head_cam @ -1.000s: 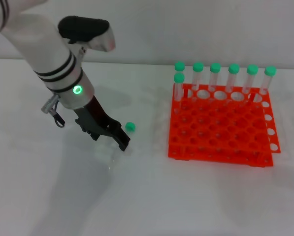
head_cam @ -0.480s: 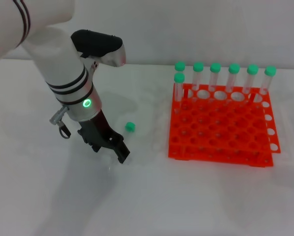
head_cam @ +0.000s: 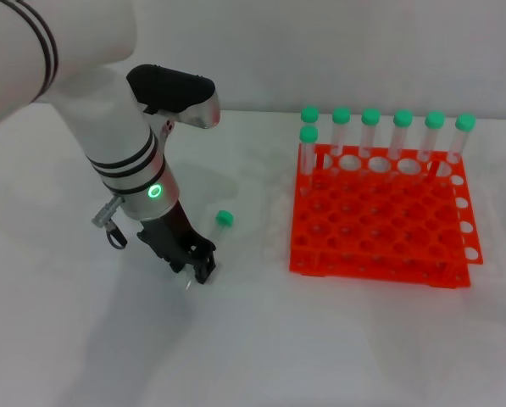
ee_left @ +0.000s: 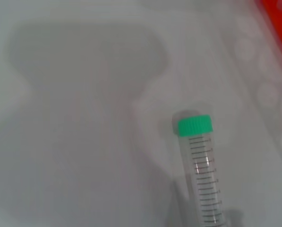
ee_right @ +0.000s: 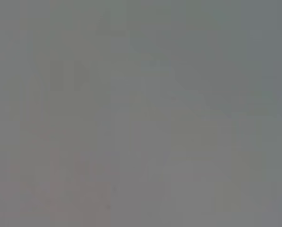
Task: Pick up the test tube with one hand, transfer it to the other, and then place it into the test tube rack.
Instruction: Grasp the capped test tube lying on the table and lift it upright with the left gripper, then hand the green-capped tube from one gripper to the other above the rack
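The test tube lies flat on the white table, its green cap [head_cam: 225, 219] pointing toward the rack and its clear body running under my left gripper. In the left wrist view the test tube [ee_left: 200, 165] shows close up, with its cap and graduated body. My left gripper [head_cam: 195, 263], on the arm with the green light, is down at the table and straddles the tube's body, closing. The tube's tip peeks out just below the gripper. The orange-red test tube rack [head_cam: 380, 229] stands to the right, apart from the gripper. My right gripper is out of view.
Several green-capped tubes [head_cam: 370, 127] stand upright in the rack's back row, one more at its left [head_cam: 308, 144]. A corner of the rack [ee_left: 280, 19] shows in the left wrist view. The right wrist view shows only flat grey.
My left arm has moved forward and down, and the gripper has turned and lowered over the tube's body. The tube has not moved.
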### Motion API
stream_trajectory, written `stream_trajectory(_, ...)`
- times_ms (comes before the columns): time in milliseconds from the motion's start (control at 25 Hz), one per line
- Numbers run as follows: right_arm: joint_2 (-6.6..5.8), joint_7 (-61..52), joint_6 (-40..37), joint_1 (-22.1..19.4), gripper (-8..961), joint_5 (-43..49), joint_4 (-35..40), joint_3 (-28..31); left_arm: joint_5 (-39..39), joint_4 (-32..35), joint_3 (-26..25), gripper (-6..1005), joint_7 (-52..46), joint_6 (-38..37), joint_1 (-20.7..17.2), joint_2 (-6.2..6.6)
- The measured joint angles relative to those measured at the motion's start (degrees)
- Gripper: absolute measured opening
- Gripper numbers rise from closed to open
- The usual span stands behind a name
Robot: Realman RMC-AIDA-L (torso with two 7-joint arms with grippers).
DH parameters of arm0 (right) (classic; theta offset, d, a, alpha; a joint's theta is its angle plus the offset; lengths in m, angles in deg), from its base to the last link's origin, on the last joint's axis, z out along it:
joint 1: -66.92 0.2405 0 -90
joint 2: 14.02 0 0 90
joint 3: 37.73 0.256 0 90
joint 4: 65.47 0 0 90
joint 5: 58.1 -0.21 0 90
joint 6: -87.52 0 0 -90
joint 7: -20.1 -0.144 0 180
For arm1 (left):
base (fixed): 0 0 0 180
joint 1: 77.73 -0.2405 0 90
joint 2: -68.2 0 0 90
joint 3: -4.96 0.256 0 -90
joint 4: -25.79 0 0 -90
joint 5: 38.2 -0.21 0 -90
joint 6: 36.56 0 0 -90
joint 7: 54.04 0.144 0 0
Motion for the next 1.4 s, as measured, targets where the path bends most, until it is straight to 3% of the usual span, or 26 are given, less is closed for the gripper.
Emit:
stream_trajectory(200, 0.05, 0.0, 0.07, 0.08, 843, 0.03, -0.03, -0.15, 0.05, 0.37, -0.03, 419, -0.2, 1.07, -0.42, 0.02)
stream_trajectory(640, 0.01, 0.0, 0.09, 0.41, 843, 0.03, -0.03, 0.03, -0.12, 0.24, 0.02, 304, 0.95, 2.72, -0.17, 0.1)
stream_trajectory(840, -0.01, 0.0, 0.0, 0.41, 843, -0.14, -0.04, 0.03, 1.27, -0.39, -0.05, 195, 1.88, 9.07, 0.56, 0.38)
stream_trajectory(920, -0.06, 0.0, -0.23, 0.38, 843, -0.24, -0.03, 0.03, 4.07, -0.96, -0.1, 195, 3.31, 12.91, 0.4, 0.5)
stream_trajectory(1040, -0.13, 0.0, -0.27, 0.16, 843, -0.29, -0.03, 0.03, 14.31, -2.5, -0.1, 195, 8.61, 18.4, -1.06, 0.59)
stream_trajectory(1120, -0.18, 0.0, -0.28, -0.05, 843, -0.32, -0.03, 0.06, 25.45, -3.57, -0.1, 195, 15.47, 22.14, -3.02, 0.6)
stream_trajectory(1280, -0.26, 0.0, -0.31, -0.38, 842, -1.09, -0.03, 0.27, 53.25, -3.86, -0.1, 195, 36.37, 26.0, -8.76, 0.31)
stream_trajectory(1400, -0.25, -0.36, -0.33, -0.53, 842, -2.04, -0.03, 1.01, 71.55, -2.57, -0.09, 196, 52.01, 23.71, -13.23, 0.02)
